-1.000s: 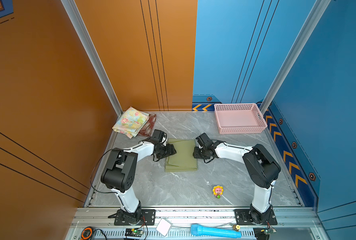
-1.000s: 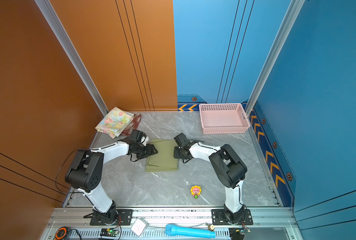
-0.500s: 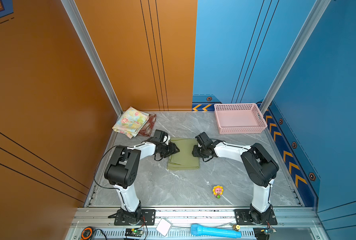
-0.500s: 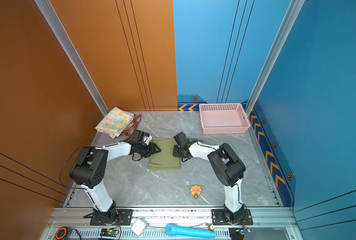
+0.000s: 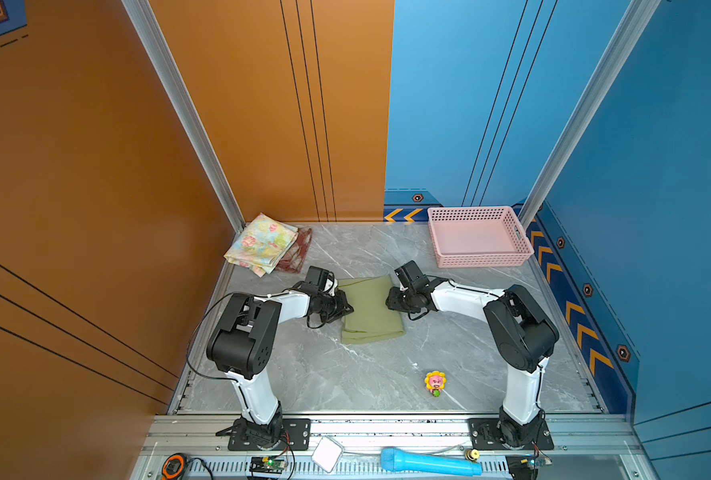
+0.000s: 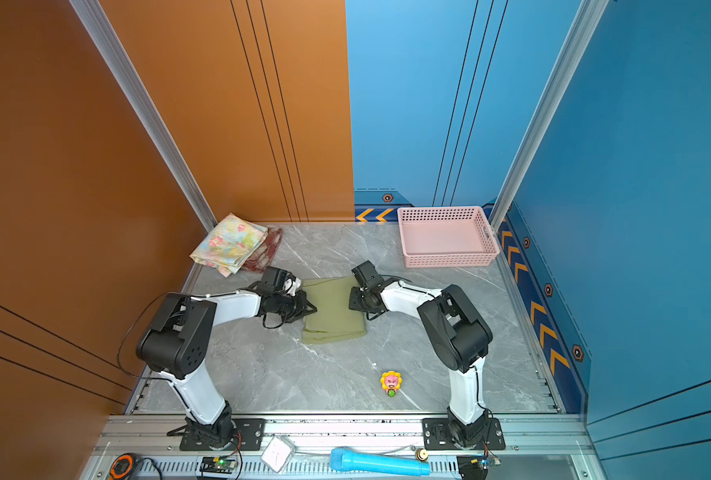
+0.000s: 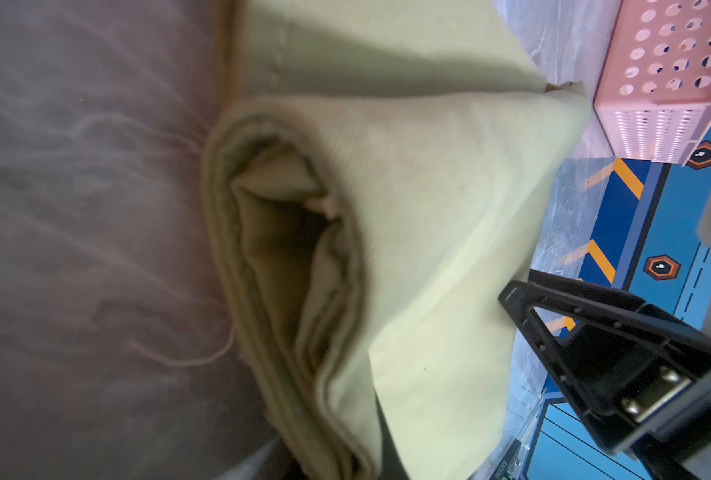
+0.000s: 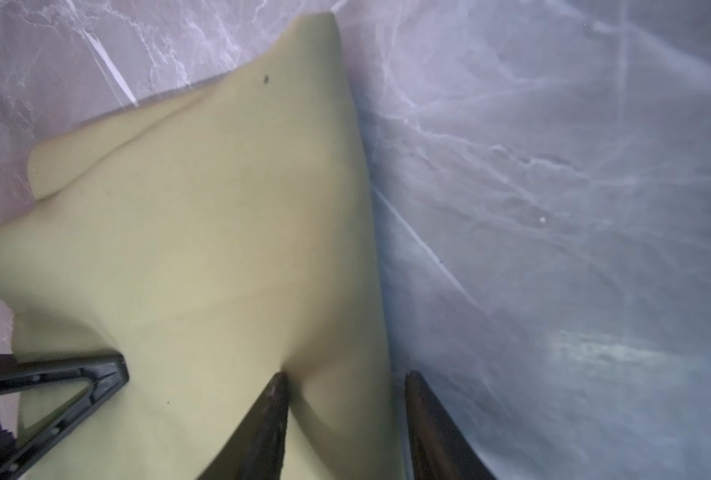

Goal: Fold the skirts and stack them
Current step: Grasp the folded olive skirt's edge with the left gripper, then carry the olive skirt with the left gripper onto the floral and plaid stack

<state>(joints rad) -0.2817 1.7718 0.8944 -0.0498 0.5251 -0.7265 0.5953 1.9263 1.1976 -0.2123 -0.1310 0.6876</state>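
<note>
Pinching the left gripper [image 5: 345,308] shut on one side edge of the plain olive green cloth skirt [image 5: 370,309], seemingly to carry the folded skirt to the stack. Straddling the opposite edge with the right gripper [image 8: 347,386], jaws half apart, one fingertip [image 8: 277,399] denting the cloth, probably pinning it. Lying folded between both sets of jaws. Waiting beyond the left jaws: the pastel floral folded skirt [image 5: 260,245] atop the red-and-cream plaid skirt [image 5: 300,249], evidently the stack's base. Sitting unused beyond the right jaws: the pink perforated plastic basket [image 5: 480,262].
</note>
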